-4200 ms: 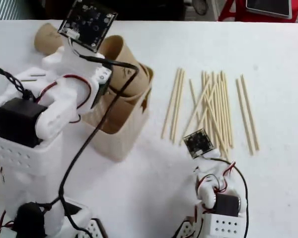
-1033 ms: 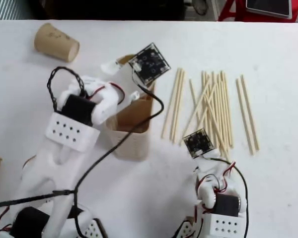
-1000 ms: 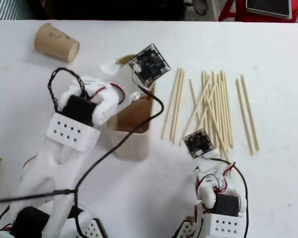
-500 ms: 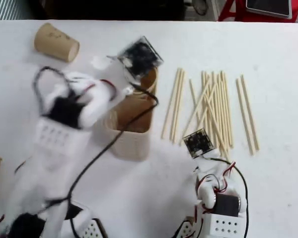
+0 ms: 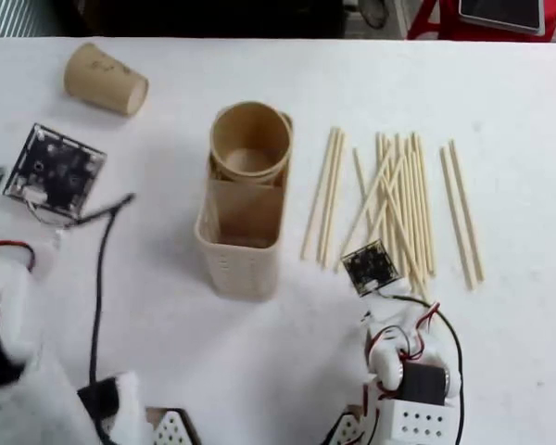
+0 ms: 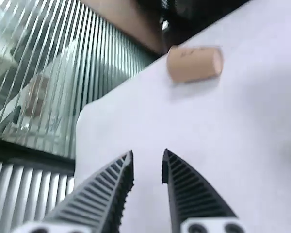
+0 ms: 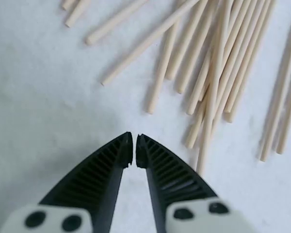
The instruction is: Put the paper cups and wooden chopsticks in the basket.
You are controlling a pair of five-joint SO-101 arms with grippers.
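Fingers of my left pincer (image 6: 147, 167) stand slightly apart with nothing between them, above the left side of the white table (image 5: 287, 352). Beyond them, 1 paper cup (image 5: 105, 79) lies on its side near the far edge. At the middle, the basket (image 5: 244, 260) stands upright with nested paper cups (image 5: 250, 139) in its far end. Right of it, the wooden chopsticks (image 5: 398, 204) lie loosely spread on the table. My right pincer (image 7: 134, 143) is closed and empty, just short of their near ends.
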